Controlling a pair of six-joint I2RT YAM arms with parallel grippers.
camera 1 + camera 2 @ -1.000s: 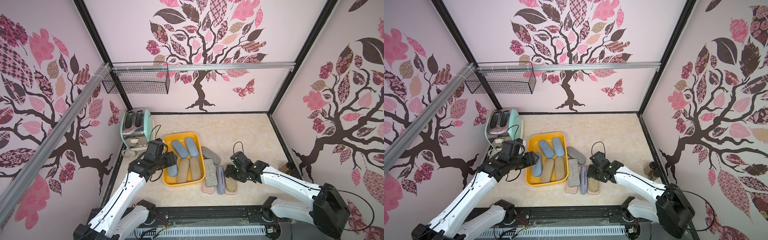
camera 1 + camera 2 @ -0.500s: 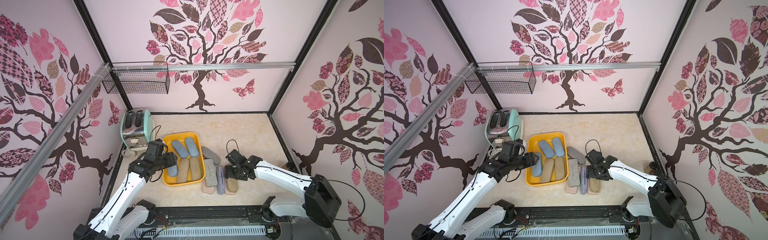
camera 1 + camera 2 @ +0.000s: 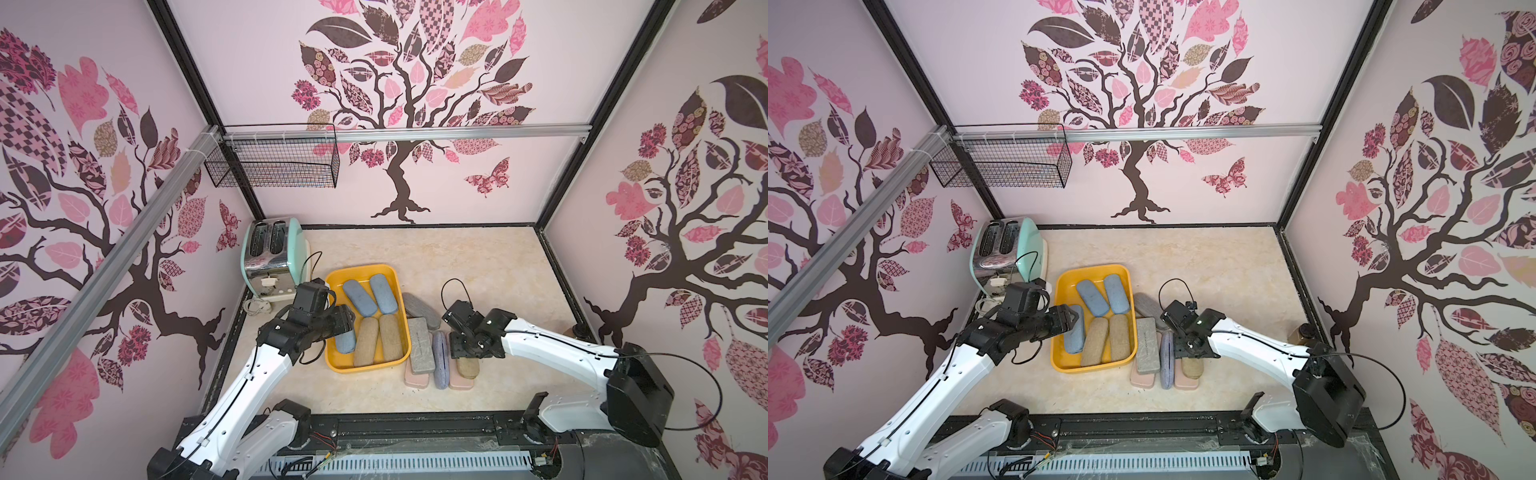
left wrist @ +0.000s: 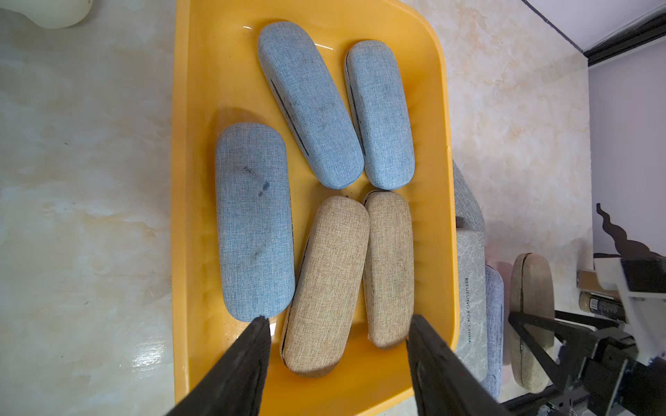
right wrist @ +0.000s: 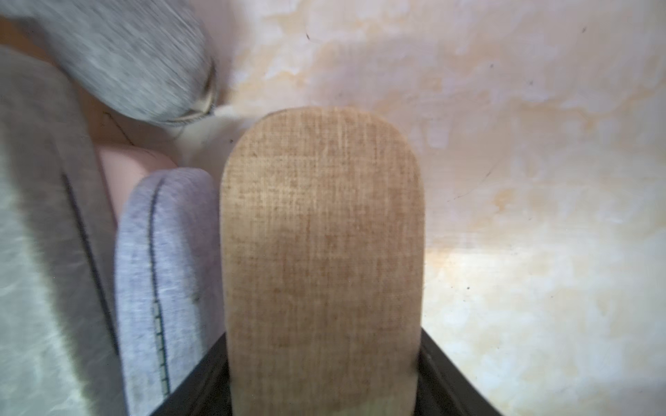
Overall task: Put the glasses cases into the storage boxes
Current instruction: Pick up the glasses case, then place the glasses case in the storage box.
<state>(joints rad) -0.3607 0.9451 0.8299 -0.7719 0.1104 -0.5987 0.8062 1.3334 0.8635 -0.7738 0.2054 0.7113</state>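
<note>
Tan case (image 5: 324,234) now clamped by right gripper (image 5: 322,342); left gripper (image 4: 338,318) unmoved.

Pale pink walls (image 3: 257,62) bearing tree decals are enclosing a beige marbled bench (image 3: 457,257). A wire basket (image 3: 274,166) is hanging from an aluminium rail (image 3: 457,134); a mint toaster (image 3: 272,253) is sitting at the bench's far left corner.

Bare tabletop (image 3: 465,266) open behind the yellow tray (image 3: 365,368) and to the right wall (image 3: 631,232), toaster (image 3: 270,257) just beside the tray's far left corner, loose cases (image 3: 420,345) packed along its right side, tan case (image 3: 468,369) outermost.
</note>
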